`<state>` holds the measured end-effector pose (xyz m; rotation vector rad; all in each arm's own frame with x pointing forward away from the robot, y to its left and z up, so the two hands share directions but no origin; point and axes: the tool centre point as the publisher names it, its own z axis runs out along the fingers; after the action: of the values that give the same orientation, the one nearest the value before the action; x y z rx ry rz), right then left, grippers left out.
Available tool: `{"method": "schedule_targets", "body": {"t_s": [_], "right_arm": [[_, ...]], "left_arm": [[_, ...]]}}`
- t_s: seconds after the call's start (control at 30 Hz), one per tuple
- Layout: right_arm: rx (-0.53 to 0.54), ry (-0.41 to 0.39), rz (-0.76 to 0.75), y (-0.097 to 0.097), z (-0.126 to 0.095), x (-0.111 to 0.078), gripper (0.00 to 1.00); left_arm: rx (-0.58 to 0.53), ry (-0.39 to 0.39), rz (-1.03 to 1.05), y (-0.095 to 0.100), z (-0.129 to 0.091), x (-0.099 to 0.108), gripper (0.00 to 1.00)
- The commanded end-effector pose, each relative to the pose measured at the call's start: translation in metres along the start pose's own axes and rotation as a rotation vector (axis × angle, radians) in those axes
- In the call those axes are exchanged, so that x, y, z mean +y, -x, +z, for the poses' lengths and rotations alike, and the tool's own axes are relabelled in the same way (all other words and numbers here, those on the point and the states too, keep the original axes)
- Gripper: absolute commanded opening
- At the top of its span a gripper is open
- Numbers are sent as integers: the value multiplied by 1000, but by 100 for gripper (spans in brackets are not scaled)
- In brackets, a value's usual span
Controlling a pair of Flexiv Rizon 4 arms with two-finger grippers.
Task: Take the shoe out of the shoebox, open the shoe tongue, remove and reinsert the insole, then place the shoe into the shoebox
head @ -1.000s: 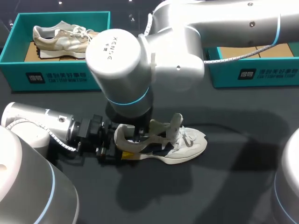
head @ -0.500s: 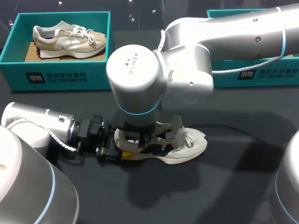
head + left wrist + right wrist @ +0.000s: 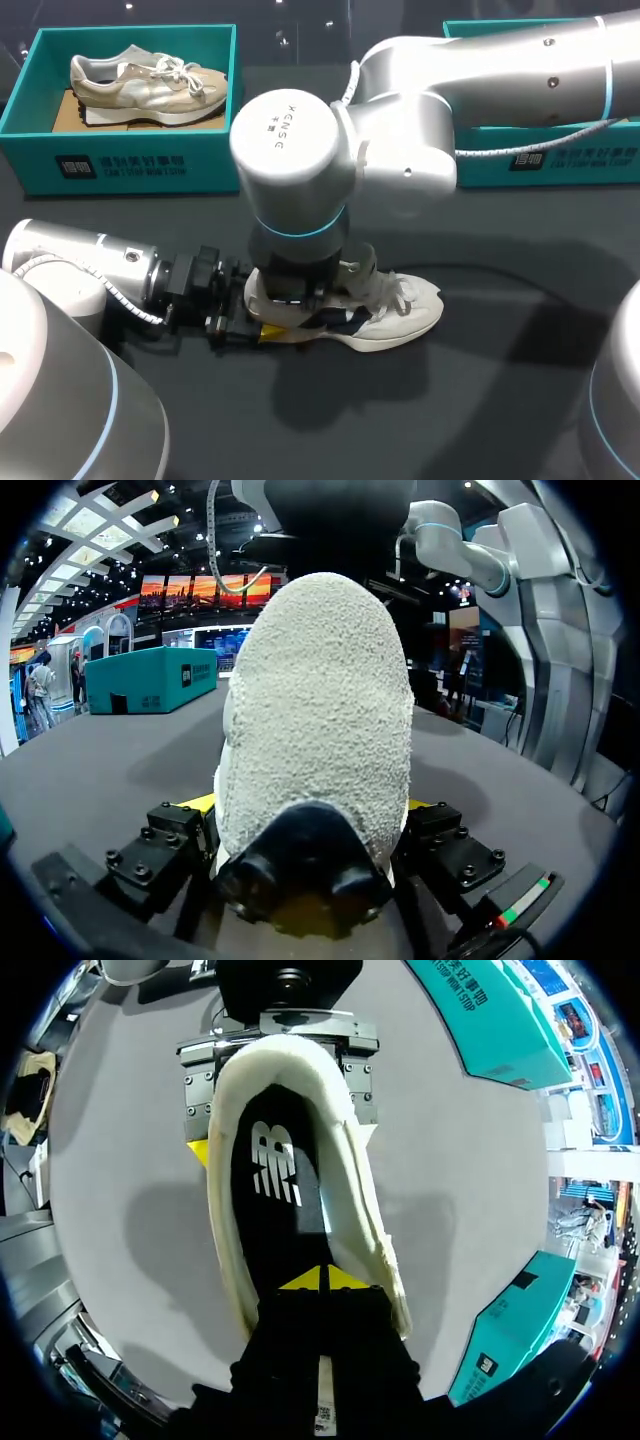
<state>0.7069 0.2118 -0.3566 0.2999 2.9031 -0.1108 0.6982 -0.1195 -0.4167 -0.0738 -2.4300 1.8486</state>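
The dark grey table (image 3: 480,400) carries everything. In the head view the bulky silver right arm (image 3: 400,130) hangs over the cream-white mesh sneaker (image 3: 400,315) and hides part of its opening, but the heel, toe and laces show. The silver left arm (image 3: 90,265) lies low behind the sneaker's heel. A teal shoebox (image 3: 130,165) holding a beige running shoe (image 3: 140,80) sits well beyond the sneaker's heel end, and a second teal shoebox (image 3: 560,160) sits well beyond its toe end. The sneaker stands upright on the table, outside both boxes.

The wrist views show what the head view cannot. The left wrist view shows the sneaker's rounded heel clamped between the fingers of the left gripper (image 3: 308,815), with a yellow tip against each side. The right wrist view looks down into the sneaker's opening. There the black insole (image 3: 275,1190) lies flat inside. The right gripper (image 3: 325,1280) sits in the opening with its yellow tips pressed together, held above the insole.

Bare table stretches along the sneaker's near side and past its toe, while the boxes line the far edge.
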Motion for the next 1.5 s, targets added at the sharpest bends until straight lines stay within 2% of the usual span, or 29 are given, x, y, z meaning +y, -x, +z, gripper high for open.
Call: {"method": "schedule_targets", "body": {"t_s": [0.03, 0.17, 0.33, 0.43, 0.6, 0.87, 1.1, 1.27, 1.33, 1.4, 1.47, 1.5], "right_arm": [[4, -16, -17, 3, 2, 8, 0], [15, -10, -25, 4, 11, 5, 0], [17, -7, -2, 0, 19, -10, 1], [17, -12, 18, -2, 20, -17, 12], [15, -12, 28, -1, 21, -23, 25], [22, 25, -25, 6, 33, -15, 37], [90, 47, -100, 6, 49, -4, 42], [158, 50, -113, -6, 58, -4, 41], [190, 48, -116, -13, 62, -5, 38], [211, 45, -113, -17, 64, -5, 24], [220, 42, -111, -20, 64, -6, 0], [224, 43, -108, -21, 64, -7, 0]], "left_arm": [[-3, 1, 1, 1, 0, 2, 0], [-3, 1, 1, 1, 0, 2, 0], [-3, 1, 1, 1, 0, 2, 0], [-3, 1, 1, 1, 0, 2, 0], [-3, 1, 1, 1, 0, 2, 0], [-3, 1, 1, 1, 0, 2, 0], [-3, 1, 1, 1, 0, 2, 0], [-3, 1, 1, 1, 0, 2, 0], [-3, 1, 1, 1, 0, 2, 0], [-3, 1, 1, 1, 0, 2, 0], [-3, 1, 1, 1, 0, 2, 0], [-3, 1, 1, 1, 0, 2, 0]]}}
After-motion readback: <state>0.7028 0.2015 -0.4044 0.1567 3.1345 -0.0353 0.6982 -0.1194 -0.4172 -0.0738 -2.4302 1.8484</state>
